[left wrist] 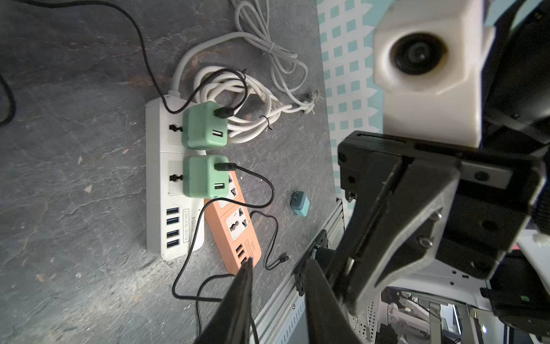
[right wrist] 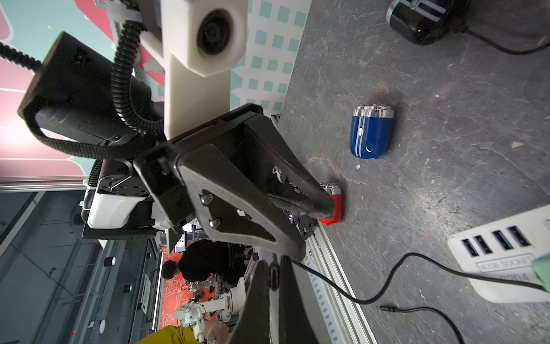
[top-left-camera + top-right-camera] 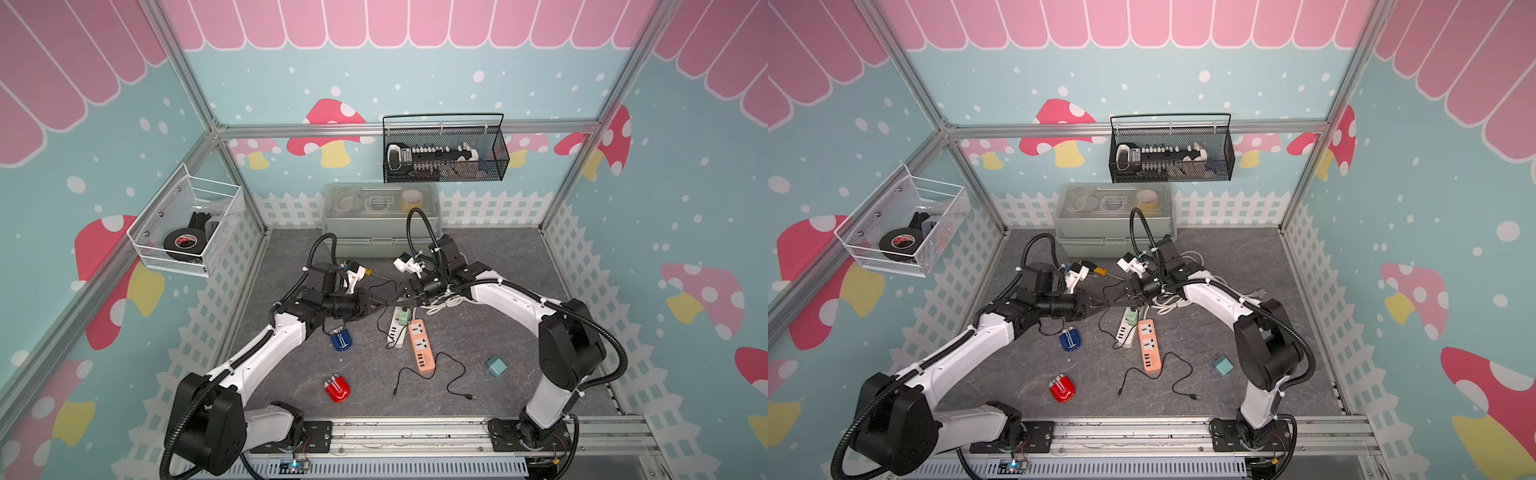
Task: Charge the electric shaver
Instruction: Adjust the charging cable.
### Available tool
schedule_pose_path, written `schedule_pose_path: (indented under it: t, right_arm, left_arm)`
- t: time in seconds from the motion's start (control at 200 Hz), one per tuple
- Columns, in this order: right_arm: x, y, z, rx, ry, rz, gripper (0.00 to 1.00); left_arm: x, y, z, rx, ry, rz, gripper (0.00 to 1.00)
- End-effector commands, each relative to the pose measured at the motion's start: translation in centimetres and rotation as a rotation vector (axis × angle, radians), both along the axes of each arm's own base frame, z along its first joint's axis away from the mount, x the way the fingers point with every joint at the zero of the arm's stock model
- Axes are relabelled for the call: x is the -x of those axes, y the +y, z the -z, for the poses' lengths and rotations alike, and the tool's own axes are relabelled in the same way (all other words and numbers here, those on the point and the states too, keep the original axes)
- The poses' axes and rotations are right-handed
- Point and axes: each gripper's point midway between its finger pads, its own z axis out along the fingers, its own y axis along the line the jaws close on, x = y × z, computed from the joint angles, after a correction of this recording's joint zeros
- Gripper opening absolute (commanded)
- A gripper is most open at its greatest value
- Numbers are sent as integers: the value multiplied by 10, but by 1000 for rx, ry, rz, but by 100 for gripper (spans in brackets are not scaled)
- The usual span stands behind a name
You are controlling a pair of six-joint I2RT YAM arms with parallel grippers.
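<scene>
Three small pebble-shaped shavers lie on the grey, stone-textured bench. The blue shaver, glossy with a white stripe, lies flat left of centre. Its long axis runs near to far, with the chrome heads at the far end. The red shaver lies nearer me, heads angled far-left. A black shaver, which I see only from the right wrist, has a charging cable attached.

At mid-bench my right tool is pressed together on a black cable plug. Its lead runs to a green cube adapter on the white power strip. Tip to tip with it, my left tool has its fingers partly apart, with nothing clearly between them.
</scene>
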Motion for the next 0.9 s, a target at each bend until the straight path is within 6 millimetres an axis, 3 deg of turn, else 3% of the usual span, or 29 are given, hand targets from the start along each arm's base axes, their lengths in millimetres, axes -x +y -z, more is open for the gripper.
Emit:
schedule_pose_path:
  t: [0.0, 0.105, 0.275, 0.415, 0.505, 0.695, 0.896]
  right_arm:
    - [-1, 3, -5, -22, -8, -15, 0]
    - [-3, -2, 0, -12, -2, 0, 0]
    - [-7, -11, 0, -11, -2, 23, 0]
    - [-8, -8, -1, -26, 14, 10, 0]
    - [-11, -5, -7, -49, 16, 2, 0]
    - [-13, -1, -16, -87, 26, -7, 0]
    - [-12, 2, -13, -92, 41, -8, 0]
  left_arm:
    - [3, -4, -15, 32, -84, 42, 29]
    - [5, 2, -15, 19, -95, 14, 38]
    - [8, 21, -13, 46, -75, -22, 39]
    - [21, 2, -28, 132, -90, 110, 38]
    - [25, -6, -28, 138, -95, 165, 39]
    - [14, -11, -16, 112, -83, 176, 39]
    - [4, -21, -25, 120, -103, 178, 36]
